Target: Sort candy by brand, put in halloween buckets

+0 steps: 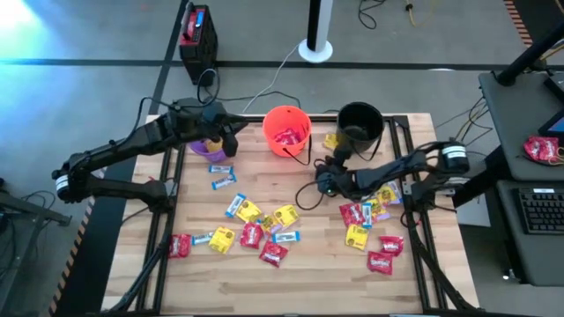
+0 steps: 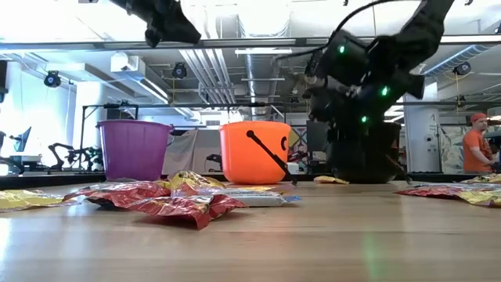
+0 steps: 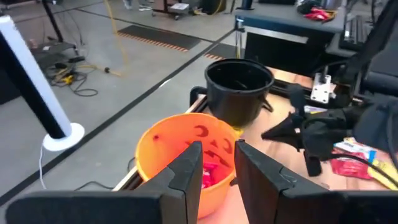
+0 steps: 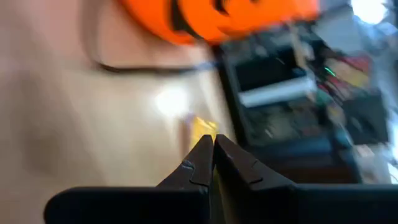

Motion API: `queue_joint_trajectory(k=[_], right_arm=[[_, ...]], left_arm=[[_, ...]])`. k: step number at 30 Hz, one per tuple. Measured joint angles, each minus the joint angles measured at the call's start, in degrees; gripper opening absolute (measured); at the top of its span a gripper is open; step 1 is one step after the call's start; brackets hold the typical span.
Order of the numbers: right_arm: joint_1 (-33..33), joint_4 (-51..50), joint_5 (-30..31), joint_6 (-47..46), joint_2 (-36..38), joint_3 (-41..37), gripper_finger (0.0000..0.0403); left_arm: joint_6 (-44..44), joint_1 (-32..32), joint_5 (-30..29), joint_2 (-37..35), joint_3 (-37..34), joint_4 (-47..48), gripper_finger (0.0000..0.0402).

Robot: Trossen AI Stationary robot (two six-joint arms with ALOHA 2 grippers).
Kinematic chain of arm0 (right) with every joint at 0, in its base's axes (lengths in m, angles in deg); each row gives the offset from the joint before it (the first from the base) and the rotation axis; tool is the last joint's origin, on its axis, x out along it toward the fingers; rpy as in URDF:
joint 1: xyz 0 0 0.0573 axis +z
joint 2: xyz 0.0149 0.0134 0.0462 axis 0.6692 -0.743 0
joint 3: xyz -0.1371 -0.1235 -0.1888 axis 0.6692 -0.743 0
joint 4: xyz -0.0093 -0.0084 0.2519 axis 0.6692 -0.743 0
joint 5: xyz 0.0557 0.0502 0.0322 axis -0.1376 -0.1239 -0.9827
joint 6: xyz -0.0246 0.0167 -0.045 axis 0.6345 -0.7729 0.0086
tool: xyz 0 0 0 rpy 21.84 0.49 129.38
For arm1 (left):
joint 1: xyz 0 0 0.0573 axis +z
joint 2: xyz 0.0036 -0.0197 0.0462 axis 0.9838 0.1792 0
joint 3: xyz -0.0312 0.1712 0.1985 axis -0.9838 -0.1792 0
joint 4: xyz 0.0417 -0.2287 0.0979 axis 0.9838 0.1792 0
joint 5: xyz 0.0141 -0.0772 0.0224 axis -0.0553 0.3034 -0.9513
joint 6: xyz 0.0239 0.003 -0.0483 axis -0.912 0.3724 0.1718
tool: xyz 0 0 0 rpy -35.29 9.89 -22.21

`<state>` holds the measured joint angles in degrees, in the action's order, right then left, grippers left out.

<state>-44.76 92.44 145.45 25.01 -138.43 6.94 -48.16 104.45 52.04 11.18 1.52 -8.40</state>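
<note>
The wooden table (image 1: pixel 291 273) carries three halloween buckets along its far edge: purple (image 2: pixel 134 149), orange (image 1: pixel 286 130) with red packets inside, and black (image 1: pixel 359 123). The left gripper (image 3: pixel 216 163) hangs above the purple bucket, its fingers (image 3: pixel 189 167) parted a little and holding nothing visible. The right gripper (image 4: pixel 213 152) sits low near the black bucket, fingers pressed together, while candy (image 1: pixel 251 231) lies scattered across the table's middle and right.

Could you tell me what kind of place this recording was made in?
Most likely a robotics lab or workshop: exposed ceiling pipes, a desk with a keyboard beside the wooden table, and cables across a bare floor.
</note>
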Motion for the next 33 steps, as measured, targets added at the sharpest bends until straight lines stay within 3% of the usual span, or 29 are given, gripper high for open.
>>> queue_joint_trajectory(k=[5,9,14,33], right_arm=[[0.0,0.4,9.2,-2.7,-4.9,2.0,0.0009],[-0.3,1.0,8.0,-5.6,-8.3,3.1,0.0009],[-0.7,0.9,11.5,-7.6,-11.2,5.0,0.0009],[-7.0,0.5,7.4,-27.1,-11.3,4.8,0.0009]], left_arm=[[0.0,0.0,-2.3,0.0,0.0,0.0,0.0078],[0.0,0.0,-5.0,0.1,0.0,0.0,0.0078],[0.0,0.1,-7.7,0.1,-0.1,0.4,0.0078],[1.0,0.2,-9.0,4.1,-0.2,0.8,0.0078]])
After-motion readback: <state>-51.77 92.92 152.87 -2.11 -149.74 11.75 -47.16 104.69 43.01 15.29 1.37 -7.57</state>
